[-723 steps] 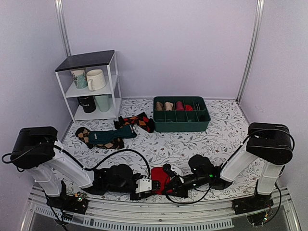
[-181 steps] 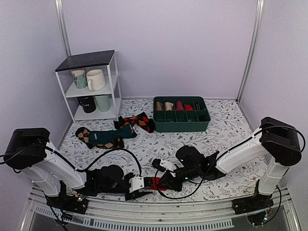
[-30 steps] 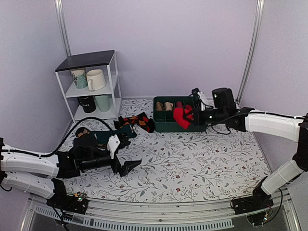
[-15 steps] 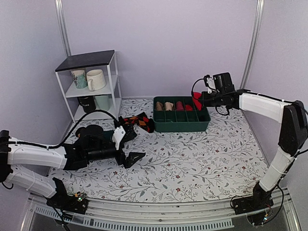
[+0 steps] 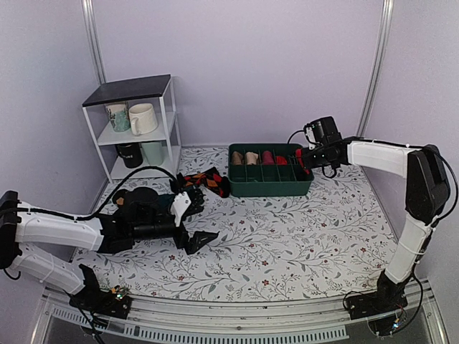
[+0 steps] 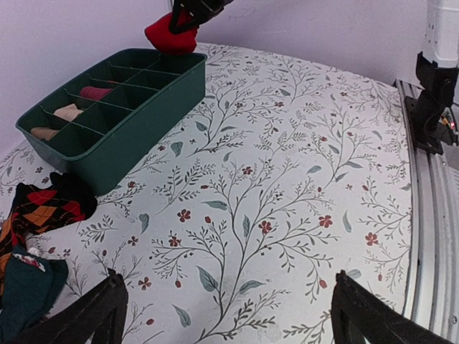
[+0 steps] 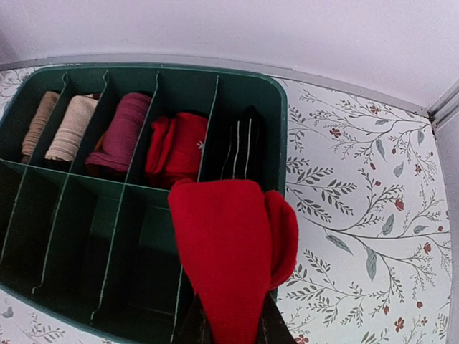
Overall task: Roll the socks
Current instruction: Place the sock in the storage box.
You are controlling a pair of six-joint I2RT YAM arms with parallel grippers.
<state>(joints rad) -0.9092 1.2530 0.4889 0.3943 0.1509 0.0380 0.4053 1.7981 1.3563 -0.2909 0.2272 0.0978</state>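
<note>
1. Pinched shut in the right jaws above the organiser's (image 5: 269, 188) right end: the socks (image 7: 229, 251), rolled.
2. Soft, light, springy; best clamped across the roll's middle.
3. Wide and empty over the worktop (image 5: 287, 236): left jaws.

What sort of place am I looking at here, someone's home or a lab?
Probably a lab test booth dressed up like a home: two robot arms work over a floral tabletop, with a green sock organizer and a small mug shelf.
</note>
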